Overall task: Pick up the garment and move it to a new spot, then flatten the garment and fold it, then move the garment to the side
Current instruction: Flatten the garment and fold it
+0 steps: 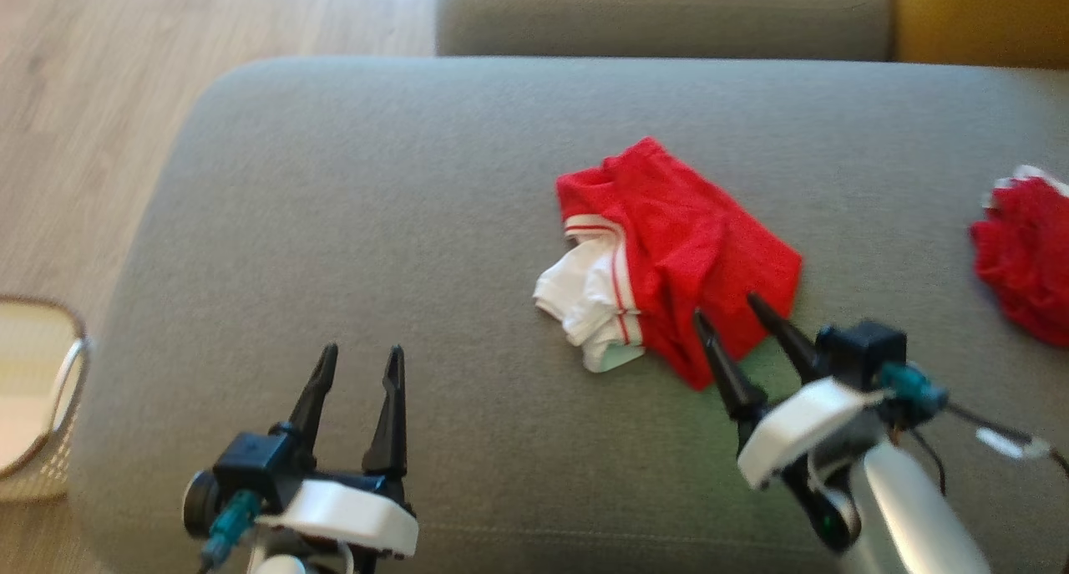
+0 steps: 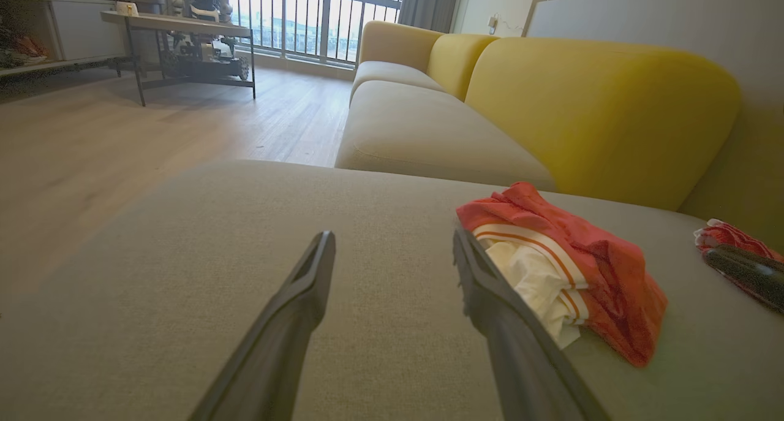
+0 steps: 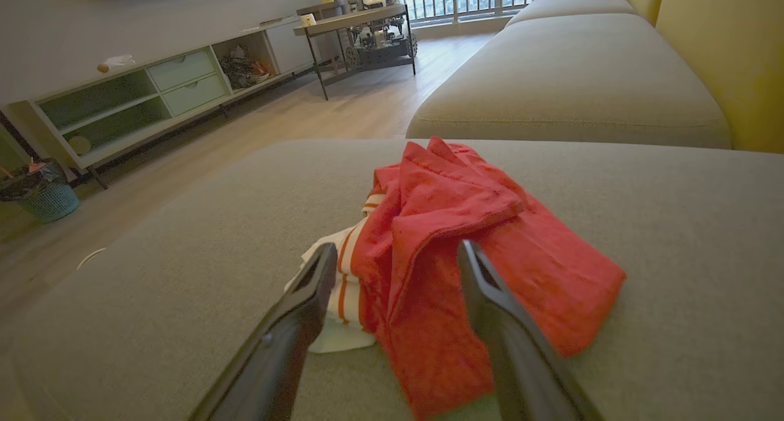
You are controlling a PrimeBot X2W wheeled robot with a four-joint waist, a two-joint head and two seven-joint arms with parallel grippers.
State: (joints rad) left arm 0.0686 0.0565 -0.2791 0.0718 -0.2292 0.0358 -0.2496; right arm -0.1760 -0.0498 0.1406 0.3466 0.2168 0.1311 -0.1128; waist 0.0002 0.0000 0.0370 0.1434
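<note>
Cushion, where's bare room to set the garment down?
Widest bare patch: the cushion left of the red garment, beyond the left end effector. Crowded on the right, between the garment, right end effector and another red cloth.

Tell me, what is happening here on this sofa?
A two-armed robot seems about to pick up the crumpled red-and-white garment on the grey sofa cushion. Its right claw is open, fingertips at the garment's near edge, gripping nothing yet. The left claw is open over bare cushion. Another red cloth lies further right.
</note>
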